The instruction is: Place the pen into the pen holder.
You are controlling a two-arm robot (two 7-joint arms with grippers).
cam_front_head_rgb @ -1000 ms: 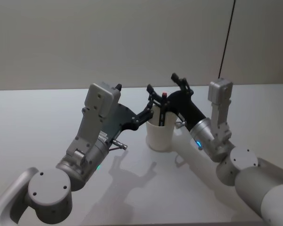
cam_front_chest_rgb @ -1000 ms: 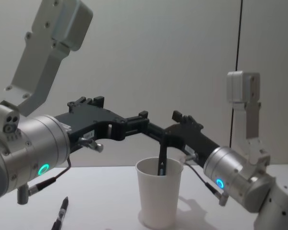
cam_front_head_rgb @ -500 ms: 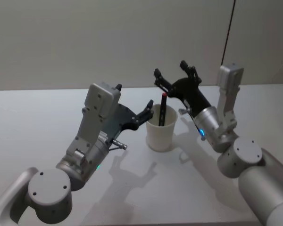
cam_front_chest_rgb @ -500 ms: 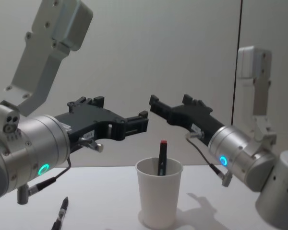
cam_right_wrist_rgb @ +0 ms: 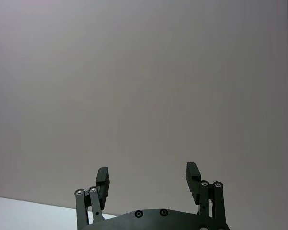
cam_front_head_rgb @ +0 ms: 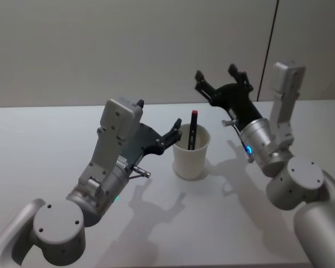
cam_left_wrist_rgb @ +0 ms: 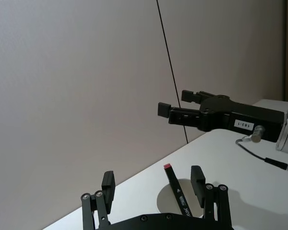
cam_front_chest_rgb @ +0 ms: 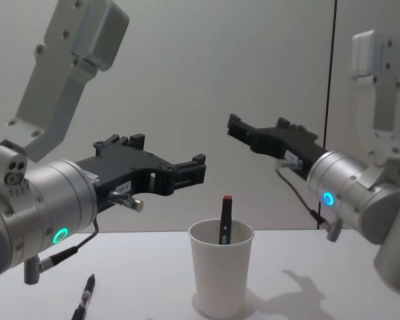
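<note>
Two pens: one pen [cam_front_head_rgb: 192, 129] stands upright in the cup [cam_front_head_rgb: 190, 162], a spare pen [cam_front_chest_rgb: 85, 295] lies near left, closer to the left gripper [cam_front_head_rgb: 175, 134]; it and the right gripper [cam_front_head_rgb: 216, 75] gape empty

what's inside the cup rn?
One black pen with a red tip, leaning in the cup, top poking above the rim. Its lower end and the cup's bottom are hidden by the wall. Left gripper and right gripper open, clear.
</note>
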